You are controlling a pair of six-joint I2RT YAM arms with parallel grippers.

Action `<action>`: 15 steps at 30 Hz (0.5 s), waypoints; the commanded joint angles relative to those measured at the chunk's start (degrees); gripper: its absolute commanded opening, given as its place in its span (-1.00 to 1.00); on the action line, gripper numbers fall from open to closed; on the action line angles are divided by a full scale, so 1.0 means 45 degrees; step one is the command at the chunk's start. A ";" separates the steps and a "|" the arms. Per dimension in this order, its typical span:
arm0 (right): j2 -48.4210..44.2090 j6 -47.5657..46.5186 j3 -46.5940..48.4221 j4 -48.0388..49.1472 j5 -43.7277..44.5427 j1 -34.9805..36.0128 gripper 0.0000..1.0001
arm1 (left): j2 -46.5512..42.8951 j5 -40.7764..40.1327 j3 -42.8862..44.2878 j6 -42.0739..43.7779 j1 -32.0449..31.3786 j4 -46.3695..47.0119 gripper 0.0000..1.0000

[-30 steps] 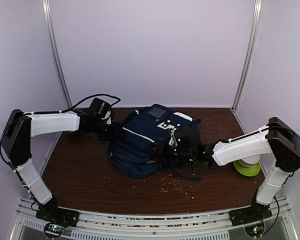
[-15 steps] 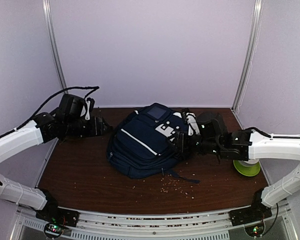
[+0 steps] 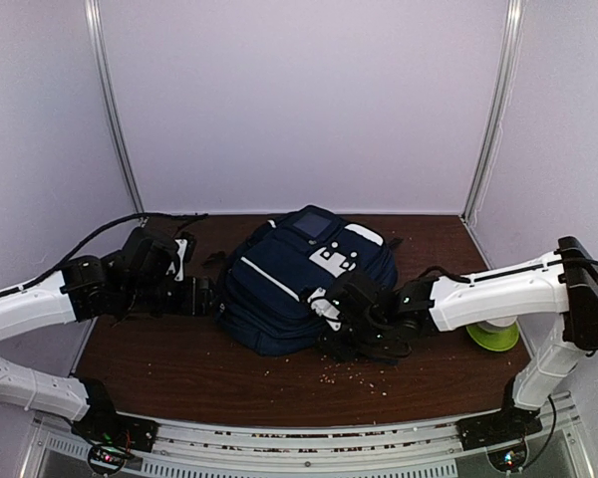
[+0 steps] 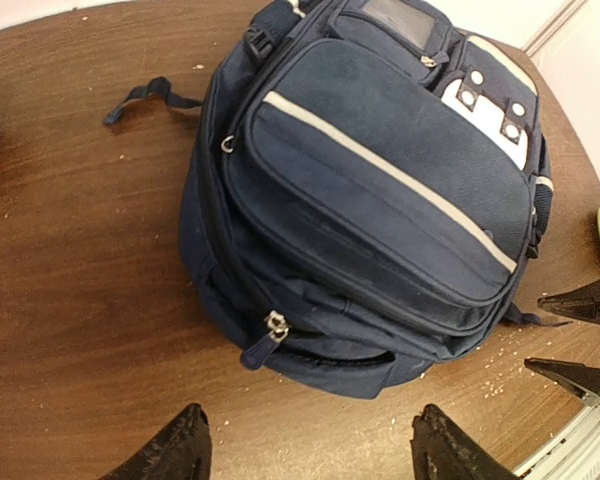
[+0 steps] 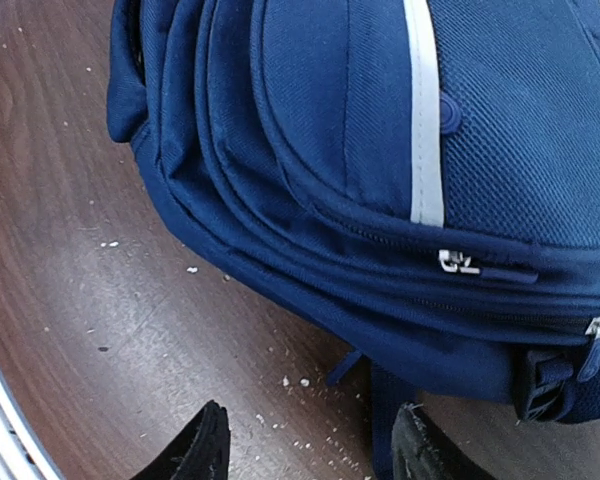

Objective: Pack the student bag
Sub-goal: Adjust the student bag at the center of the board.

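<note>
The student bag (image 3: pixel 284 284) is a navy-blue backpack with thin white stripes, lying flat in the middle of the brown table (image 3: pixel 179 368). Its zips look closed. My left gripper (image 3: pixel 205 296) hovers just off the bag's left side, open and holding nothing. In the left wrist view the bag (image 4: pixel 380 200) fills the frame beyond the left gripper (image 4: pixel 310 448), with a zip pull (image 4: pixel 268 335) nearest it. My right gripper (image 3: pixel 329 324) sits low at the bag's near right edge, open and empty. The right wrist view shows the bag (image 5: pixel 380 150) and a dark strap (image 5: pixel 388 420) ahead of the right gripper (image 5: pixel 310 448).
A green dish (image 3: pixel 493 336) with a white object on it stands at the right edge, behind the right forearm. Pale crumbs (image 3: pixel 354 370) are scattered on the wood in front of the bag. A loose black strap (image 4: pixel 145 95) trails off the bag's far left side.
The left arm dropped and closed in on the bag's left side. The right arm swung from the bag's upper right down to its near edge. The bag stayed put.
</note>
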 commanded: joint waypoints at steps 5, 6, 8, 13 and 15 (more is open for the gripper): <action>0.1154 -0.1316 0.1204 -0.0194 0.1941 0.0097 0.10 | -0.0763 -0.0593 -0.0350 -0.0552 -0.0006 -0.0447 0.43; 0.1297 -0.1351 0.1282 -0.0221 0.2156 0.0088 0.10 | -0.0816 -0.0610 -0.0379 -0.0560 -0.0011 -0.0471 0.43; 0.1537 -0.1498 0.1433 -0.0216 0.2203 0.0074 0.07 | -0.0848 -0.0643 -0.0440 -0.0557 -0.0021 -0.0463 0.43; 0.2167 -0.1729 0.1890 -0.0628 0.1980 0.0093 -0.02 | -0.0757 -0.0586 -0.0530 -0.0581 -0.0009 -0.0463 0.43; 0.2236 -0.1717 0.1896 -0.0568 0.1948 0.0074 -0.06 | -0.0752 -0.0574 -0.0565 -0.0614 -0.0022 -0.0455 0.42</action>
